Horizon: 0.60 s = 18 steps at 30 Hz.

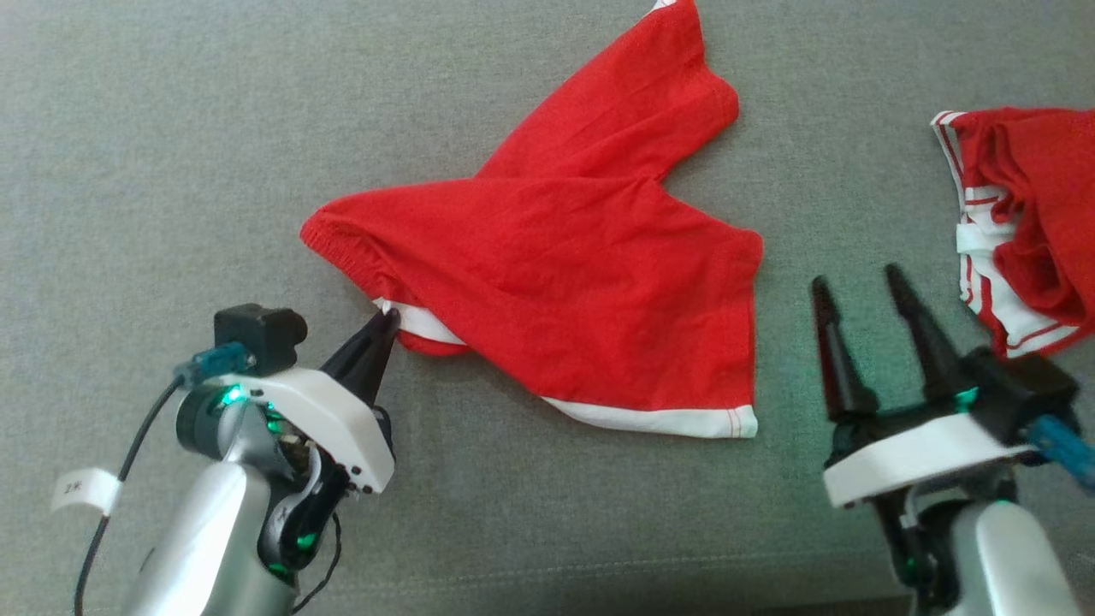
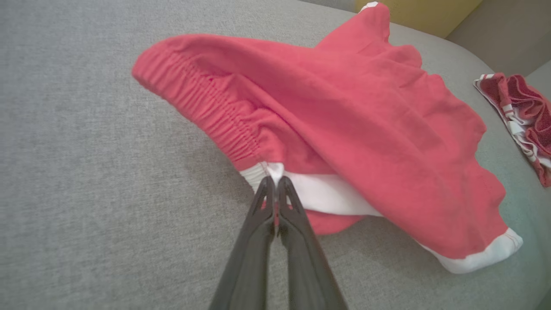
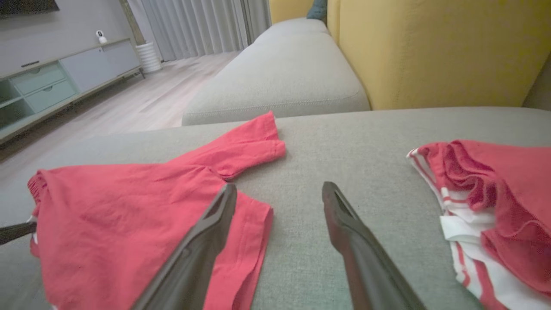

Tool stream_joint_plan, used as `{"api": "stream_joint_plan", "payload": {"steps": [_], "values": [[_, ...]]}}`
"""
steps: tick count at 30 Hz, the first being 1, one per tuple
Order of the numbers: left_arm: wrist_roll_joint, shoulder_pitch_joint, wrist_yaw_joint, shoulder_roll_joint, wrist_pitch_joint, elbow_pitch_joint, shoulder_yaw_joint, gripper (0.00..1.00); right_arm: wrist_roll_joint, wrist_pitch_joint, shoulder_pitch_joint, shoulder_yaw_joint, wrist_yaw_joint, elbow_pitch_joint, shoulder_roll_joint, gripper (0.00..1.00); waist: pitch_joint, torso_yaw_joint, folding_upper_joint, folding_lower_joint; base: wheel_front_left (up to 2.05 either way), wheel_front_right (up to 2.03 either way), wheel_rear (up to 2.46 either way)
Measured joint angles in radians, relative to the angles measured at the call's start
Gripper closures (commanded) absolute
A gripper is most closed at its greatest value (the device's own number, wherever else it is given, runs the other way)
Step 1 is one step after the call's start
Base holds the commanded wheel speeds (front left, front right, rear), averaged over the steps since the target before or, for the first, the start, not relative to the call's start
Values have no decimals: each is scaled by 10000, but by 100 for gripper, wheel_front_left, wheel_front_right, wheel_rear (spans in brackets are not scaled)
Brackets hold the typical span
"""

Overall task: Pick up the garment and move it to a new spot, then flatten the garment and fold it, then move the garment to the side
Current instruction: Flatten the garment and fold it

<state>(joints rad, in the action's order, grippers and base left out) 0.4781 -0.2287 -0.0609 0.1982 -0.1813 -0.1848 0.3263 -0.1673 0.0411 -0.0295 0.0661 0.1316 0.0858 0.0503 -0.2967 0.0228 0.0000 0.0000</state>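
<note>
The red garment (image 1: 556, 282), a pair of shorts with white trim, lies spread and somewhat rumpled on the grey sofa cushion (image 1: 171, 128), one leg reaching toward the far edge and the other toward the robot's right. The left claw (image 1: 387, 323) sits at the garment's near left corner, its two dark fingers pressed together and pinching a bit of the white trim (image 2: 327, 193) just below the gathered elastic waistband (image 2: 206, 99); the left wrist view shows the cloth caught between the tips of that claw (image 2: 274, 181). The right claw (image 1: 857, 282) hangs with its fingers spread wide and nothing between them, just beside the garment's right hem and apart from it; in the right wrist view one finger overlaps the red cloth (image 3: 120, 215), though whether it touches I cannot tell. Farther right, well apart from the shorts, lies a second red piece with white stripes (image 1: 1035, 231), bunched up near the cushion's edge. A yellow backrest (image 3: 430, 51) rises behind the cushion.
</note>
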Motion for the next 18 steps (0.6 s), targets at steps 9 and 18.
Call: {"api": "stream_joint_plan", "payload": {"steps": [9, 18], "values": [[-4, 3, 50, 12, 173, 10, 150, 100, -107, 1193, 1257, 1060, 0, -974, 56, 0, -5, -176, 0, 0, 0, 0, 0], [-4, 2, 81, 10, 251, -52, 207, 100, -274, 1279, 1199, 1446, 0, -1793, 48, 0, -1, -269, 0, 0, 0, 0, 0]]}}
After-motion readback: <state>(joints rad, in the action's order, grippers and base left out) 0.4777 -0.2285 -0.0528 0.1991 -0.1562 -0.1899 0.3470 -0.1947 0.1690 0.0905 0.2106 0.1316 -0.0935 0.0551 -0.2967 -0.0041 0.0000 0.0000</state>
